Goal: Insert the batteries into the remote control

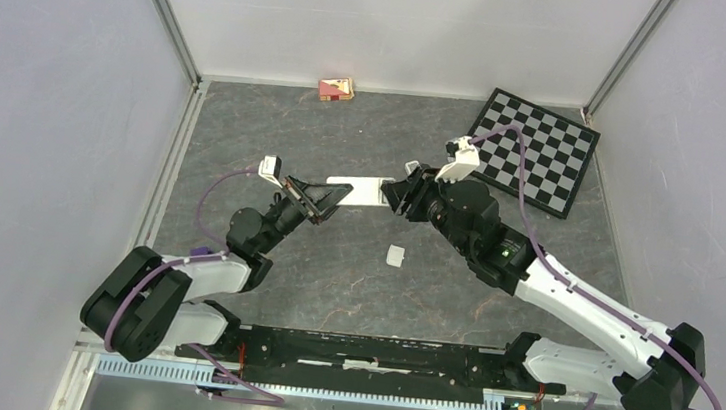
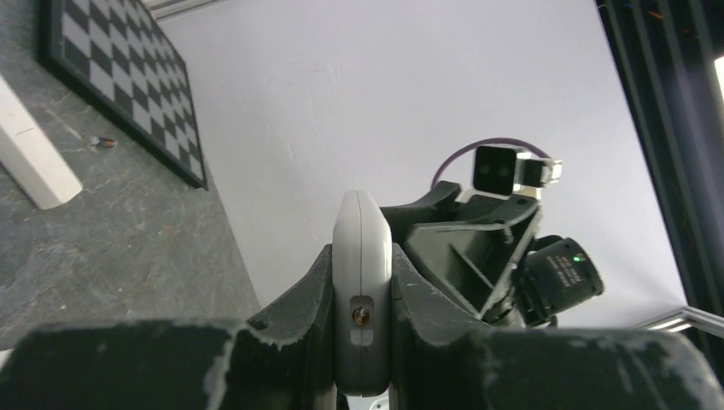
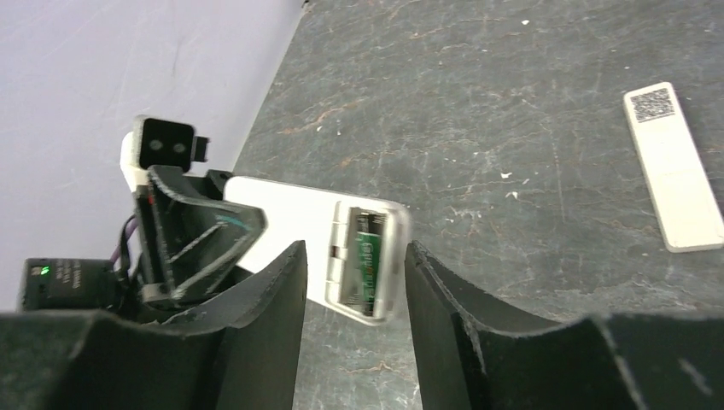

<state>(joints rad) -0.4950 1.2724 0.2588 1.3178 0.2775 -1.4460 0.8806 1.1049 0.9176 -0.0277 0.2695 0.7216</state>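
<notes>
remote (image 1: pixel 360 191) pinched edge-on between the left gripper (image 2: pixel 363 278) fingers; right gripper (image 3: pixel 353 252) fingers spread astride its open bay, one battery (image 3: pixel 367 273) seated. likely light, rigid, smooth plastic: hold the flat faces mid-body, not the bay's thin walls.

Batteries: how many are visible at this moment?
1 certain: a battery in the remote's open compartment. A tiny dark object on the table beside the checkerboard may be a second; others may be hidden.
</notes>
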